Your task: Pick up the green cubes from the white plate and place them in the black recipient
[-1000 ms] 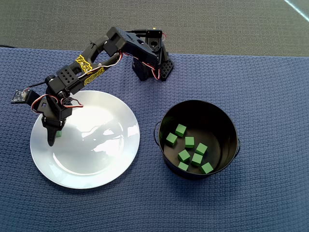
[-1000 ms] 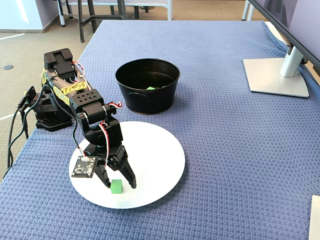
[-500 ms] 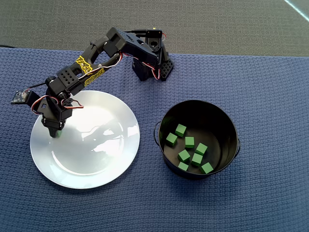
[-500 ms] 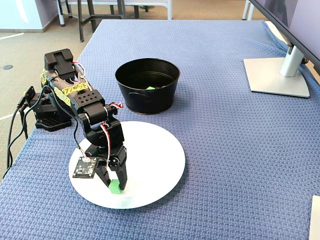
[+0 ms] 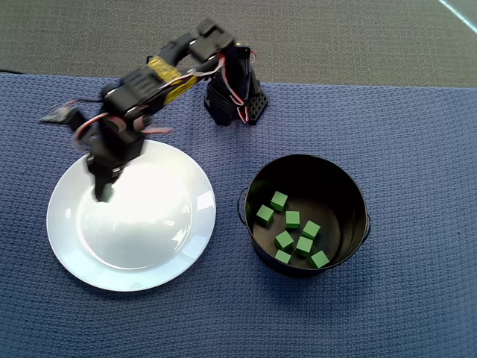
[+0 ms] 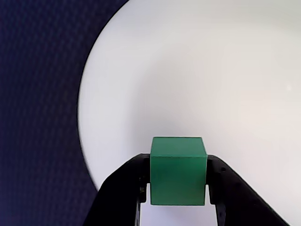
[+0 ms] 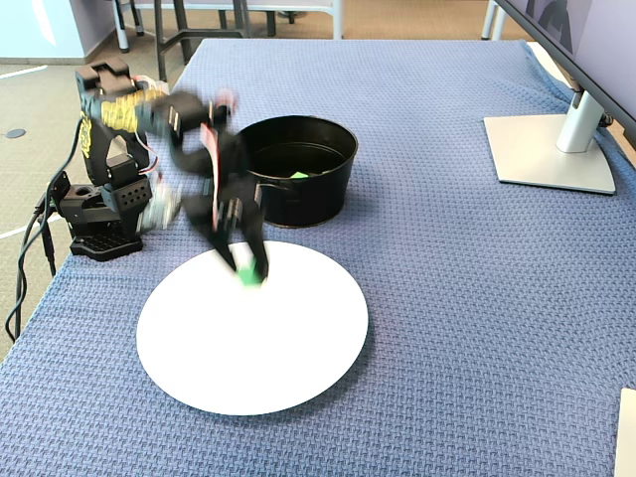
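My gripper [image 6: 178, 188] is shut on one green cube [image 6: 178, 170], which fills the gap between the two black fingers [image 6: 123, 188]. It hangs in the air above the white plate [image 6: 197, 70]. In the overhead view the gripper [image 5: 102, 192] is over the left part of the plate [image 5: 149, 239]. In the fixed view the blurred gripper [image 7: 248, 272] holds the cube [image 7: 248, 275] over the plate's far edge [image 7: 298, 358]. The black recipient [image 5: 350, 194] at the right holds several green cubes [image 5: 292, 219]. No other cube lies on the plate.
Everything stands on a blue woven mat [image 5: 417, 127]. The arm's base [image 5: 235, 101] is at the top of the overhead view. A monitor stand [image 7: 552, 149] sits at the far right in the fixed view, with cables [image 7: 25, 268] at the left.
The gripper closed on the cube that lay on the plate, then lifted it and swung it toward the black recipient. The arm is blurred with motion now.
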### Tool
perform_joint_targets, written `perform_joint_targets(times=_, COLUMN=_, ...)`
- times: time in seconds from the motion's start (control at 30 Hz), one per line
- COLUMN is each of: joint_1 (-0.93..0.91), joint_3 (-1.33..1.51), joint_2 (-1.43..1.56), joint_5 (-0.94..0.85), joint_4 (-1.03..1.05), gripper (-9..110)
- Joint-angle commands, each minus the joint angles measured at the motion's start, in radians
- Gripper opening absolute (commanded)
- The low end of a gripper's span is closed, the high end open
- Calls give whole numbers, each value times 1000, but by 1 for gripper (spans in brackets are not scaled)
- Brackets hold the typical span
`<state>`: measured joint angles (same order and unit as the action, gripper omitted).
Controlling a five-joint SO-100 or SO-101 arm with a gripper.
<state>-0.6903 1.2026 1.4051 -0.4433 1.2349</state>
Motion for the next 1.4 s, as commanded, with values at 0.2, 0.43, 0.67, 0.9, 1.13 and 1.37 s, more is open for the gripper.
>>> perform_joint_targets(times=0.2, joint_1=491, joint_3=-28, joint_2=339, joint_5=249, joint_4=256, gripper=0)
perform_joint_targets(times=0.43, joint_1=853, joint_3=2, joint_2=291, joint_5=347, joint_4=230, gripper=0)
perform_joint_targets(times=0.67, joint_1=1046, joint_3=40, joint_2=202, joint_5=433, joint_4=176, gripper=0)
perform_joint_targets(times=0.9, joint_1=1034, joint_3=64, joint_2=179, joint_5=357, joint_4=175, gripper=40)
perform_joint_targets(times=1.13, joint_1=930, joint_3=14, joint_2=333, joint_5=365, joint_4=199, gripper=23)
perform_joint_targets(times=1.37, joint_1=724, joint_3=368, joint_2=770, joint_5=350, joint_4=117, gripper=0)
